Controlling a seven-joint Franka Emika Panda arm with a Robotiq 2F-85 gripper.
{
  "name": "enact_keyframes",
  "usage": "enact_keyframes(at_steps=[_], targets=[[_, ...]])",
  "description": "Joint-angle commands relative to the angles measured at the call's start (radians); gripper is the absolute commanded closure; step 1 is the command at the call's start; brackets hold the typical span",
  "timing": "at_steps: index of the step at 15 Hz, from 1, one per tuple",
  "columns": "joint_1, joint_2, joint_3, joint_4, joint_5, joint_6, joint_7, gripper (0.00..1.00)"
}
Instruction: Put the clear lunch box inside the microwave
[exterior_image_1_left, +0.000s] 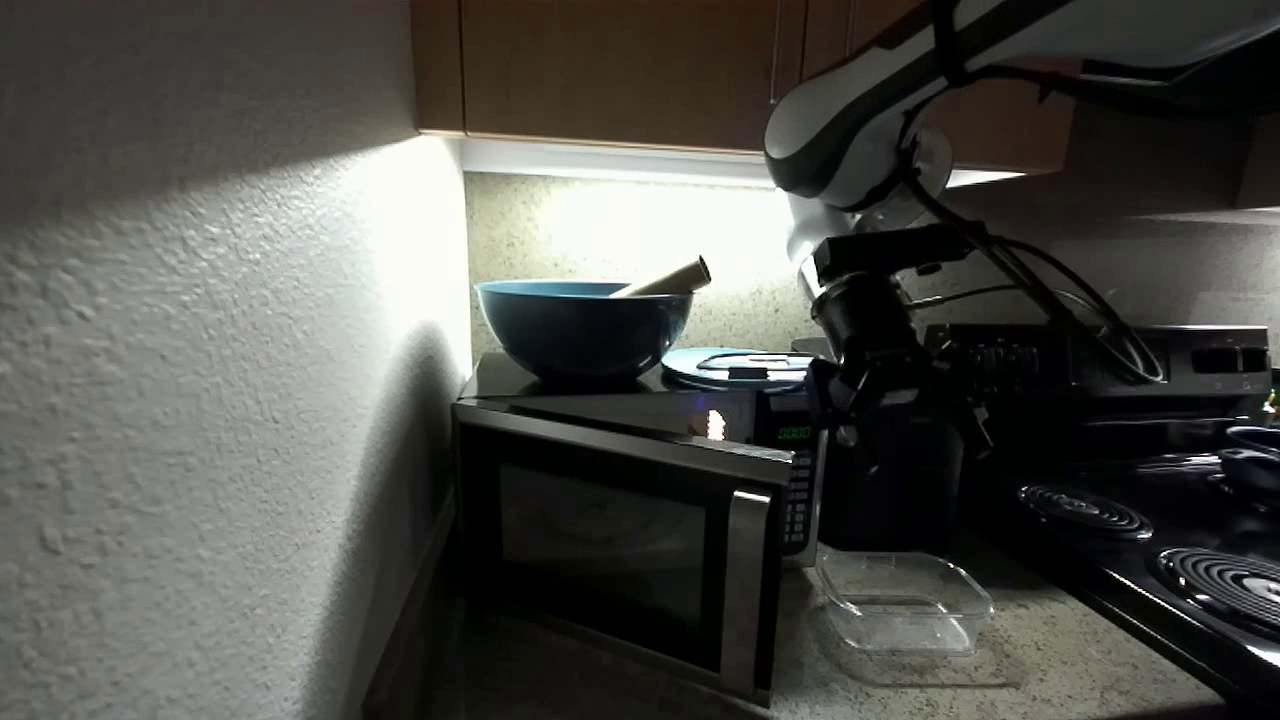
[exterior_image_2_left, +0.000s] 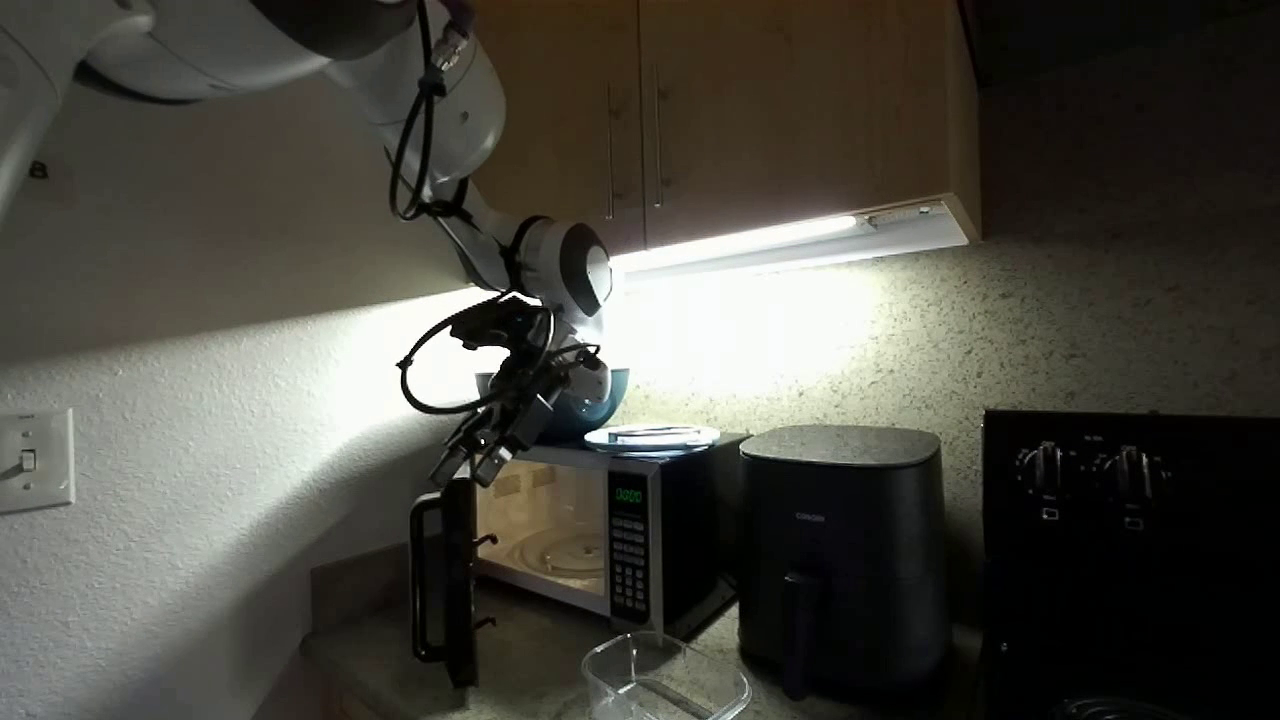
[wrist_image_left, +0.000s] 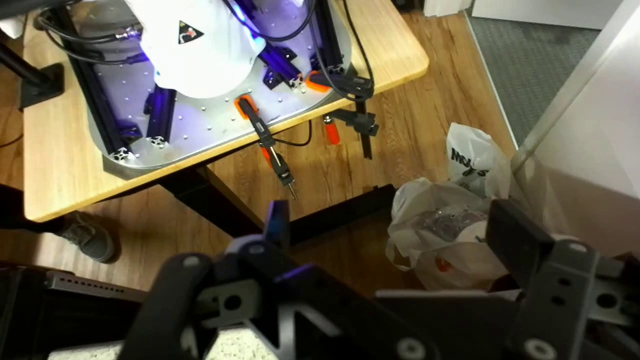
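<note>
The clear lunch box (exterior_image_1_left: 905, 608) stands upright on the counter, in front of the microwave's right side. It also shows at the bottom of an exterior view (exterior_image_2_left: 665, 685), where its lower part is cut off. The silver-grey microwave (exterior_image_1_left: 797, 500) has its door (exterior_image_1_left: 610, 550) partly open. Its lit cavity and glass turntable show beside the button panel (exterior_image_2_left: 630, 550) in an exterior view. My gripper (exterior_image_2_left: 463, 475) is near the top of the open door; whether it touches is unclear. In the wrist view my gripper (wrist_image_left: 392, 225) is open and empty. The wrist view shows the top of the microwave door but no box.
A blue bowl (exterior_image_1_left: 585, 330) with a tube and a light-blue plate (exterior_image_1_left: 735, 368) sit on the microwave. A black air fryer (exterior_image_2_left: 845, 560) stands right of it, beside the stove (exterior_image_1_left: 1110, 530). A wall (exterior_image_1_left: 230, 400) and overhead cabinets (exterior_image_2_left: 780, 110) bound the space.
</note>
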Motion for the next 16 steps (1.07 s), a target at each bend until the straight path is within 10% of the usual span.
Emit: enact_keyframes(at_steps=[1,11,16], targets=[[0.01,0.009,-0.008,0.009,-0.016,-0.002,-0.001,0.0],[0.005,0.004,0.001,-0.012,-0.002,0.178,-0.077,0.0],[-0.004,-0.03,0.01,-0.089,0.047,0.455,-0.203,0.0]])
